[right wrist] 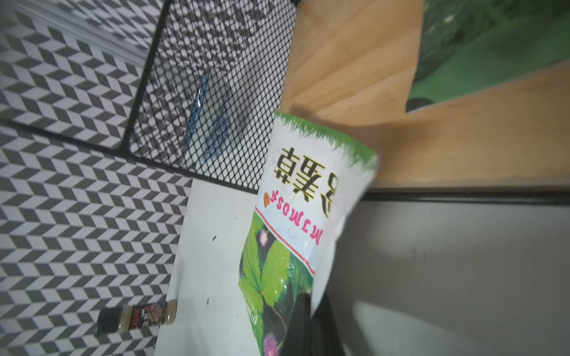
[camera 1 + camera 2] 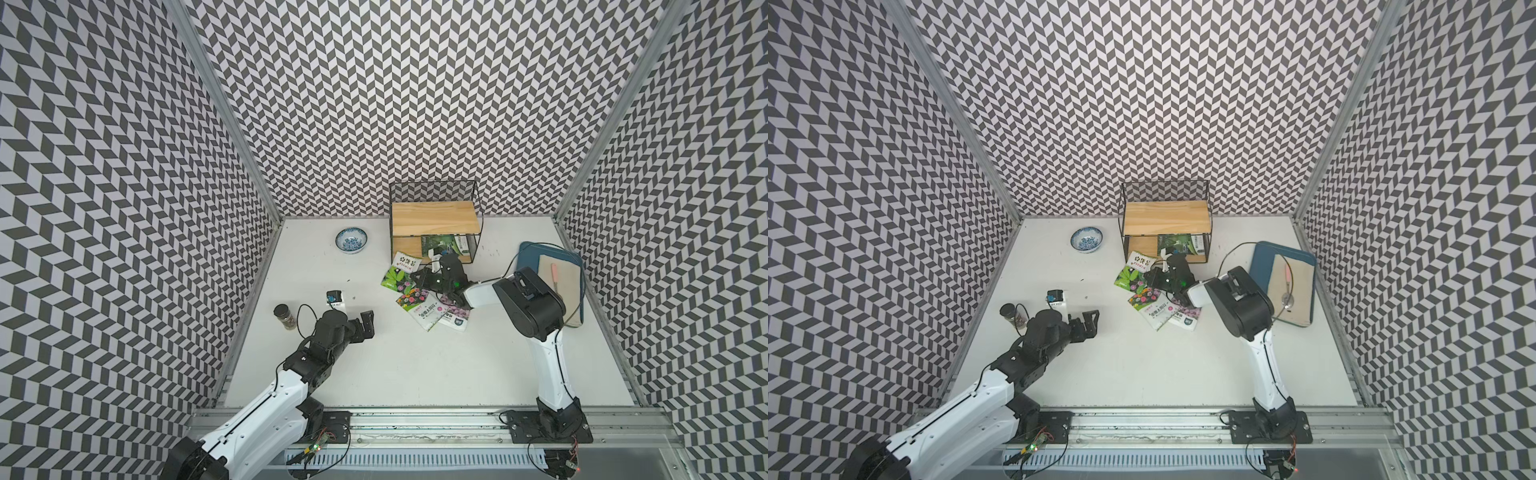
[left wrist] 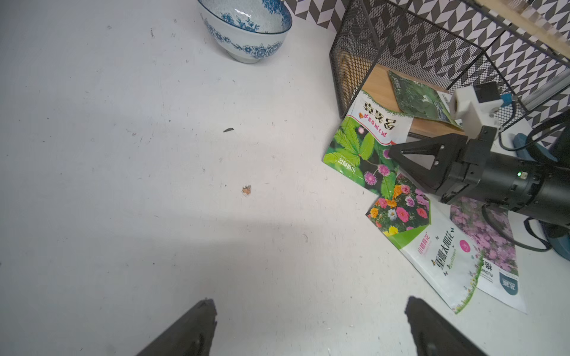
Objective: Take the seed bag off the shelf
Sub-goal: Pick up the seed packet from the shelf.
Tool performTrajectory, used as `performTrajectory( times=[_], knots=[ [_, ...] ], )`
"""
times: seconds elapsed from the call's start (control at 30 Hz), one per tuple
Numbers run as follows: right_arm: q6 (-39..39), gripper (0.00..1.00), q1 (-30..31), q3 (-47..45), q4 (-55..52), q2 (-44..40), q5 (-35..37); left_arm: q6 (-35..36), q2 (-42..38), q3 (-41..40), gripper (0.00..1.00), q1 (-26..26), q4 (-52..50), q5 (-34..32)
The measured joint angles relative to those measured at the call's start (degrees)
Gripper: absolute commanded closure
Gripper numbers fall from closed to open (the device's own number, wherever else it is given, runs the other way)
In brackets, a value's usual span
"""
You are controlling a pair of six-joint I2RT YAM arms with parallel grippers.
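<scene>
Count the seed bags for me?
4: dark green bag on the shelf, lower board; mimosa bag pinched by the right gripper; multicolour-flower bag overlapping purple-flower bag on the table. Others may be hidden.

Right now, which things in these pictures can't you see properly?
- Dark green seed bag: in a top view, the upper board of the shelf hides its rear.
- Purple-flower bag: in the left wrist view, the right arm covers part.
- Hold of the right gripper on the mimosa bag: cut off by the right wrist view's edge.
- Spice jar label: too small in top views.
</scene>
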Motion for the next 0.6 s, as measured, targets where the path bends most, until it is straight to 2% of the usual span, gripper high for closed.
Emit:
performTrajectory(
  times=[0.27,0.6],
  knots=[
    [-0.5,1.0,3.1,0.0,0.3,0.0,-0.8,0.0,-1.1,0.0,0.0,0.0,0.0,0.0],
    [-0.5,1.0,10.1,0.0,0.5,0.0,-2.5,-0.1,-1.4,0.0,0.0,0.0,0.0,0.0]
  ],
)
